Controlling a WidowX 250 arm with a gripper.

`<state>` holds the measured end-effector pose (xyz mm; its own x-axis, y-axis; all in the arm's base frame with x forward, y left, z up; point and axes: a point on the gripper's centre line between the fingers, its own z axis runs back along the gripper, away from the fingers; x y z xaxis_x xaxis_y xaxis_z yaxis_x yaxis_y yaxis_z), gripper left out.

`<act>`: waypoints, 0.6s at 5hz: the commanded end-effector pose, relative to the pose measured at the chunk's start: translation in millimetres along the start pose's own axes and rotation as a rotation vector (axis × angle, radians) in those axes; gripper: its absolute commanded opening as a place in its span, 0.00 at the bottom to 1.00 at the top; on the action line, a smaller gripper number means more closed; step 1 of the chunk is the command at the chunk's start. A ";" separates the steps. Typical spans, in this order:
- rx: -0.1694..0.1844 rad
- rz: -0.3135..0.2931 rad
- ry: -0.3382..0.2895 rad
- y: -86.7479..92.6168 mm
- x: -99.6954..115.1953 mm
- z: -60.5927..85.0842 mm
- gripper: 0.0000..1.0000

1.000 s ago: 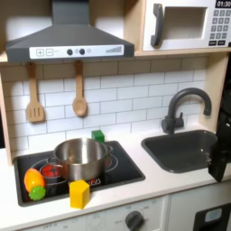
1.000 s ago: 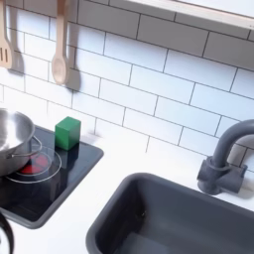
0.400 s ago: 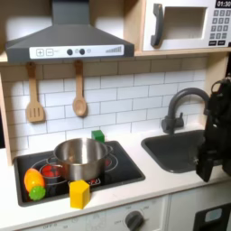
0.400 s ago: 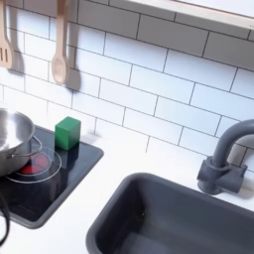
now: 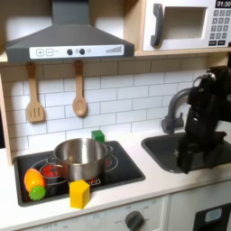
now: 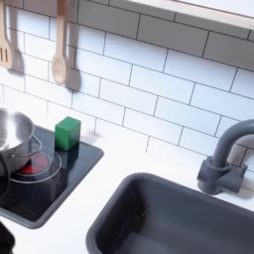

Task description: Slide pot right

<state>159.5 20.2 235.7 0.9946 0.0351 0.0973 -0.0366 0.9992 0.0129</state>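
Observation:
The shiny silver pot (image 5: 81, 158) stands on the black stovetop (image 5: 126, 167) in the first exterior view, between the left and right burners. Its right part shows at the left edge of the second exterior view as the pot (image 6: 12, 139) above a red burner ring. My black arm hangs over the sink at the first exterior view's right, with the gripper (image 5: 184, 161) pointing down near the sink's front left part, well to the right of the pot. The dark blurred fingers do not show how far apart they stand.
A yellow block (image 5: 79, 192) stands on the counter at the stove's front edge; an orange and green toy (image 5: 34, 181) and a green block (image 5: 97, 136) lie on the stove around the pot. The faucet (image 5: 176, 106) and sink (image 6: 179, 213) are to the right. A wooden spatula (image 5: 34, 95) and spoon (image 5: 79, 92) hang on the wall.
The arm has come in from the first exterior view's right edge and moved left, now over the sink. The pot and toys have not moved.

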 end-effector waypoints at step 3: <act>0.023 0.050 -0.037 50.6 94.6 -5.5 1.00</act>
<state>250.8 72.8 238.1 0.9879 0.0849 0.1300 -0.0893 0.9956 0.0285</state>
